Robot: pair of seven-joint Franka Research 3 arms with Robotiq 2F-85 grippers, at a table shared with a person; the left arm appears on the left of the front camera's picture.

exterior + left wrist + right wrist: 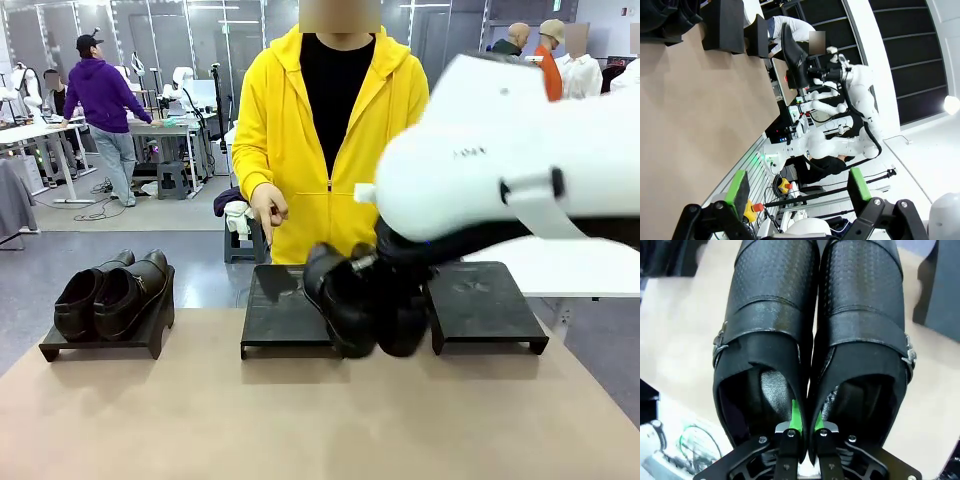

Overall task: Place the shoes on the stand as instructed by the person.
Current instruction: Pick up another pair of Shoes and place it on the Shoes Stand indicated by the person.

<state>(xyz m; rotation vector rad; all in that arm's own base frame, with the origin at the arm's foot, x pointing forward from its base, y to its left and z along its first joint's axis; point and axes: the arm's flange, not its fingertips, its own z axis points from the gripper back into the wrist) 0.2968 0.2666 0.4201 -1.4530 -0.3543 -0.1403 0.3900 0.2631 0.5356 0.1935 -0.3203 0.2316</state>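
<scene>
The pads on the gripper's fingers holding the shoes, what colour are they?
Bright green pads, clearest in the right wrist view.

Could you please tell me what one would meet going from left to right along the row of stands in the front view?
Left stand carrying a pair of black shoes → empty middle stand → strapped pair of black shoes held up by the right gripper → empty right stand.

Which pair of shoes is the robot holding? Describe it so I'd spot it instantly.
Find the big white right arm in front of the person in yellow. Its gripper pinches the strapped pair above the table, unlike the other pair, resting on the left stand.
</scene>
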